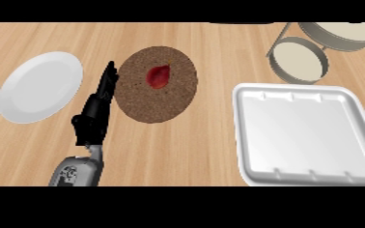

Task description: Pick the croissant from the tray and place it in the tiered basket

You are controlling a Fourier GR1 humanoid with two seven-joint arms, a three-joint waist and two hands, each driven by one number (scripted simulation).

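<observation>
Left hand (98, 104) at view's left, fingers straight, holding nothing, just beside brown round mat (160, 96). Right hand out of view. I see no croissant on white tray (299, 140) or in tiered basket (299, 63). Expect light, flaky, crushable; I'd grasp across middle.

One plate (39, 87), one brown disc (146, 107), one tray (299, 135), one tiered basket (299, 63)

A kitchen, by its wood-plank counter (214, 145) bearing a white plate (39, 87), a white tray (299, 135) and a tiered basket (299, 63) (all serving ware).
</observation>
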